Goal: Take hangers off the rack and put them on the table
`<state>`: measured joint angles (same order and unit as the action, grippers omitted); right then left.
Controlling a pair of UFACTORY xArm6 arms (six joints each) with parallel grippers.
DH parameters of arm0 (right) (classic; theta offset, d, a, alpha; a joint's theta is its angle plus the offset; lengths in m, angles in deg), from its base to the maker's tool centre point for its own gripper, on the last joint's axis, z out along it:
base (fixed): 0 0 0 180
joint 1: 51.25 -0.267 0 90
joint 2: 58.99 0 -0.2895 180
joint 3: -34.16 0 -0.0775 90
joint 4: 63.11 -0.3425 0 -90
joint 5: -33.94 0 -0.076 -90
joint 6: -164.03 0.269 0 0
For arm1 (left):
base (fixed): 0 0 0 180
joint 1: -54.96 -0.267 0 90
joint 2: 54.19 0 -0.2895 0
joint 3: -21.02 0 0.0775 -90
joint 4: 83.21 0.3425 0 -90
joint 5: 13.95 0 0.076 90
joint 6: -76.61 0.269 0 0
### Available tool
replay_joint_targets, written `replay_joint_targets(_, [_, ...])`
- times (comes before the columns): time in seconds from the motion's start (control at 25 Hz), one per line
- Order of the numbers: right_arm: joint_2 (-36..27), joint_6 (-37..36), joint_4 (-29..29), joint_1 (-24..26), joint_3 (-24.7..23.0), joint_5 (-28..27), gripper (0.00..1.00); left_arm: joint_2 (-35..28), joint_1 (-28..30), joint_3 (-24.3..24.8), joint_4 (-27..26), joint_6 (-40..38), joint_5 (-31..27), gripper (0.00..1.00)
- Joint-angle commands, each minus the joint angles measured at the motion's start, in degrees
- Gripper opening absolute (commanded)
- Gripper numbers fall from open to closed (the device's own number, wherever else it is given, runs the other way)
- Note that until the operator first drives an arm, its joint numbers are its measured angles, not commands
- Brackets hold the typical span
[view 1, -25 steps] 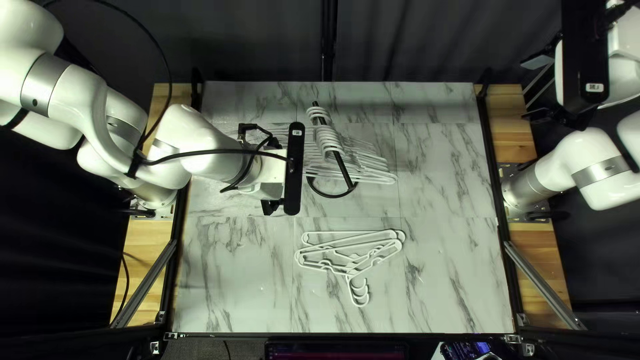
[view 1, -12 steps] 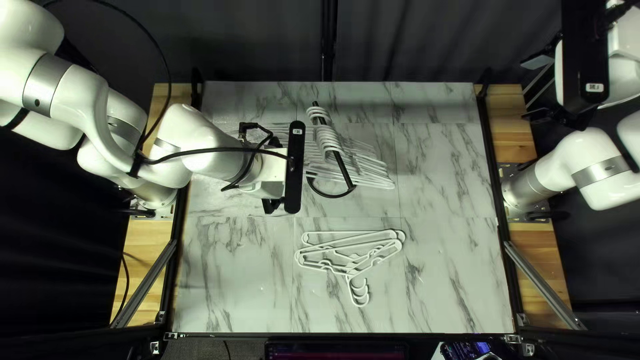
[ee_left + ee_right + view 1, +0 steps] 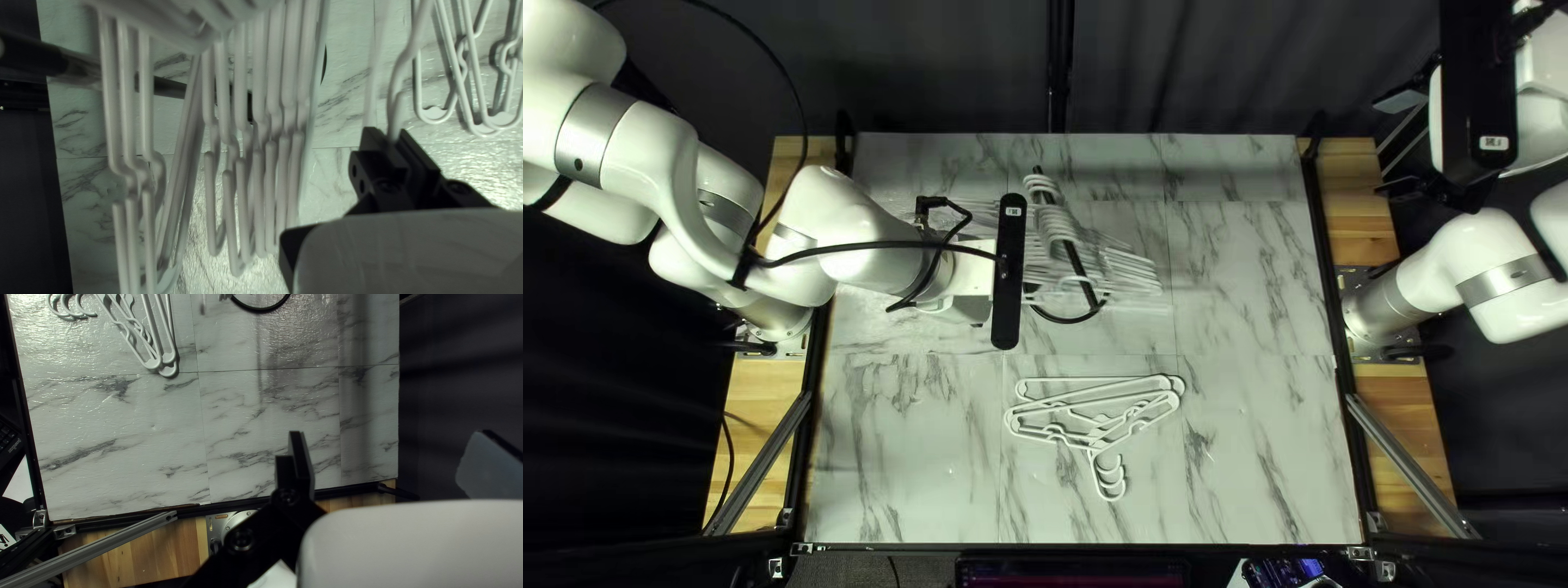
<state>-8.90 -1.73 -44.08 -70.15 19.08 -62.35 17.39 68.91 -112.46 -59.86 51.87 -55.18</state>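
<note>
Now left gripper [image 3: 386, 136] clamped on one white hanger [image 3: 398, 85] — other hangers [image 3: 261, 122] crowd rack [image 3: 36, 61]; right gripper [image 3: 388, 445] wide open, empty.

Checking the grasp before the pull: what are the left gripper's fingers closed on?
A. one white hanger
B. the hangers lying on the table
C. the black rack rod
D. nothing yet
A: in the left wrist view the left gripper has its fingers pinched on one hanger, apart from the other hangers on the rack.
</note>
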Motion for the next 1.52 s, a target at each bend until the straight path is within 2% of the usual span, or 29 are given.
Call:
replay_joint_targets(0.04, [0.0, 0.0, 0.0, 0.0, 0.0, 0.0, 1.00, 1.2, 4.4, -3.9, 2.6, -5.7, -5.8, 0.00])
replay_joint_targets(0.36, [0.0, 0.0, 0.0, 0.0, 0.0, 0.0, 1.00, 6.2, 15.0, -11.6, 8.8, -16.7, -16.8, 0.00])
replay_joint_targets(0.48, [0.0, 0.0, 0.0, 0.0, 0.0, 0.0, 1.00, 11.8, 19.1, -17.4, 10.3, -19.1, -21.8, 0.00])
replay_joint_targets(0.64, [0.0, 0.0, 0.0, 0.0, 0.0, 0.0, 1.00, 17.7, 23.4, -21.4, 12.2, -22.3, -26.4, 0.00])
replay_joint_targets(0.76, [0.0, 0.0, 0.0, 0.0, 0.0, 0.0, 1.00, 24.0, 26.5, -26.0, 13.2, -26.8, -33.6, 0.00])
replay_joint_targets(0.8, [0.0, 0.0, 0.0, 0.0, 0.0, 0.0, 1.00, 26.7, 27.7, -29.1, 13.4, -29.3, -39.9, 0.00])
replay_joint_targets(0.84, [0.0, 0.0, 0.0, 0.0, 0.0, 0.0, 1.00, 27.3, 27.9, -29.8, 13.4, -29.8, -41.5, 0.00])
replay_joint_targets(1.36, [0.0, 0.0, 0.0, 0.0, 0.0, 0.0, 1.00, 27.7, 28.3, -29.7, 13.1, -30.1, -40.5, 0.00])
replay_joint_targets(1.44, [0.0, 0.0, 0.0, 0.0, 0.0, 0.0, 1.00, 32.0, 29.0, -31.1, 13.5, -28.7, -37.3, 0.00])
replay_joint_targets(1.52, [0.0, 0.0, 0.0, 0.0, 0.0, 0.0, 1.00, 37.8, 30.0, -34.7, 14.5, -29.2, -38.2, 0.00])
